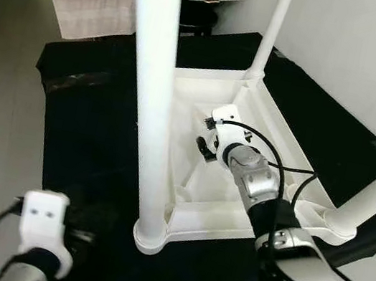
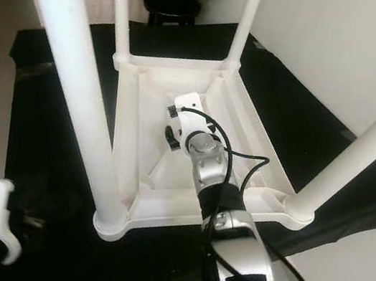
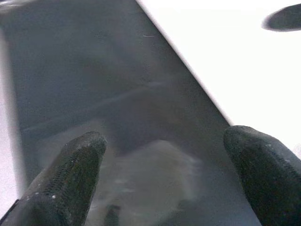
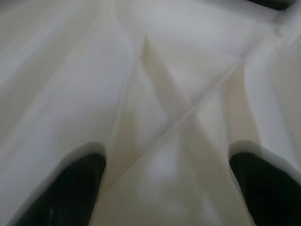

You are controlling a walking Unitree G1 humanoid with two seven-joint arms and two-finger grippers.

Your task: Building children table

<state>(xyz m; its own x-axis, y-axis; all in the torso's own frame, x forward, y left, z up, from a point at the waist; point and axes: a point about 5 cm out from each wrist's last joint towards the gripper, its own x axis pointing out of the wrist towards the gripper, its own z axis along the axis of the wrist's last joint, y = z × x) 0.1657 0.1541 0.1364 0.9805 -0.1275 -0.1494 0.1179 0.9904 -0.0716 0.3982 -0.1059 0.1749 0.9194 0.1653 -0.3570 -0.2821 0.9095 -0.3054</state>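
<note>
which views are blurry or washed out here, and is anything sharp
Left eye view: fairly sharp, though the near white leg is blown out by glare. Right eye view: much the same, with the black cloth losing detail in the dark. Left wrist view: soft and murky, one corner overexposed, fingers in focus. Right wrist view: the ribbed tabletop underside is hazy and pale, with the fingers dark.

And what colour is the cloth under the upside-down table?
Black. The cloth under the white table shows best in the left eye view.

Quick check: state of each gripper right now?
Left gripper: open, empty, above the black mat.
Right gripper: open, empty, inside the upturned white table.
</note>
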